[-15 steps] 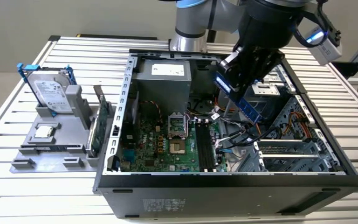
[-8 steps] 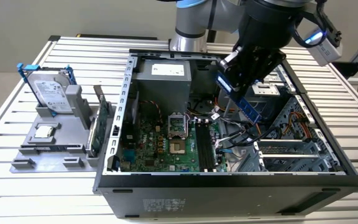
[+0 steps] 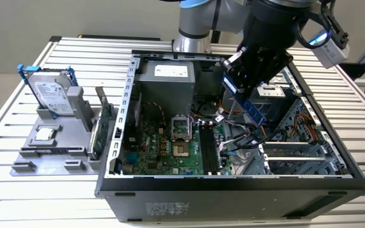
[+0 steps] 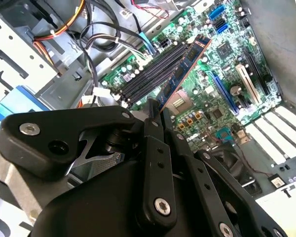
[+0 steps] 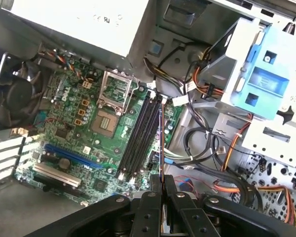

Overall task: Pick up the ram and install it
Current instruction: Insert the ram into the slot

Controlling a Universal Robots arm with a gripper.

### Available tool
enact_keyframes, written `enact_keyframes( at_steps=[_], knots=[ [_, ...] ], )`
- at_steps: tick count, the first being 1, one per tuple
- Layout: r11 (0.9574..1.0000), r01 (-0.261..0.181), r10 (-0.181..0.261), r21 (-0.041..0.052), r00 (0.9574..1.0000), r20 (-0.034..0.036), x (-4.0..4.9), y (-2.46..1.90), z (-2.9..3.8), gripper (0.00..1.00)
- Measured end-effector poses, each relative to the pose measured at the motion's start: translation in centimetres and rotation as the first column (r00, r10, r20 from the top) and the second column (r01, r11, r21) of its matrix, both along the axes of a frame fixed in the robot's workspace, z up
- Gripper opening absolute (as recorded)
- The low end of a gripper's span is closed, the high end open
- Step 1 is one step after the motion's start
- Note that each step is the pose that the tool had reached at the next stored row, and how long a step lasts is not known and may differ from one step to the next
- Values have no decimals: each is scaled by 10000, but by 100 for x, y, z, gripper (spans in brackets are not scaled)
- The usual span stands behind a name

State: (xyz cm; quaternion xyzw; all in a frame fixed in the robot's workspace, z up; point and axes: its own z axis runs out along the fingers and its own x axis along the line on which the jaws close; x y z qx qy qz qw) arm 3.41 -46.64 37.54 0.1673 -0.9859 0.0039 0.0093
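Silver slatted desk point(image 3: 5, 199) carries an open computer case point(image 3: 233, 199). Over this case the jaws are clenched on the ram point(image 3: 254, 110), which hangs tilted inside the case, above the green motherboard point(image 5: 64, 123) and near its black memory slots point(image 5: 138, 133). Outside the case, a grey holder point(image 3: 55, 142) keeps a hard drive point(image 3: 51, 95) upright.

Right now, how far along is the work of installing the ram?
Done: the ram is picked up, and the jaws are shut on it near its middle. In hand: it hangs tilted in the air over the open computer case, above the motherboard and close to the memory slots. Left: seating it. The slots look empty, and the ram is in none of them.
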Motion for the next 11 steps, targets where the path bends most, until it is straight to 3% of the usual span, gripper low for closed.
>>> enact_keyframes(
  at_steps=[11],
  knots=[
    [9948, 1014, -1014, 0, 9948, 0, 0, 0, -1, 0]
  ],
)
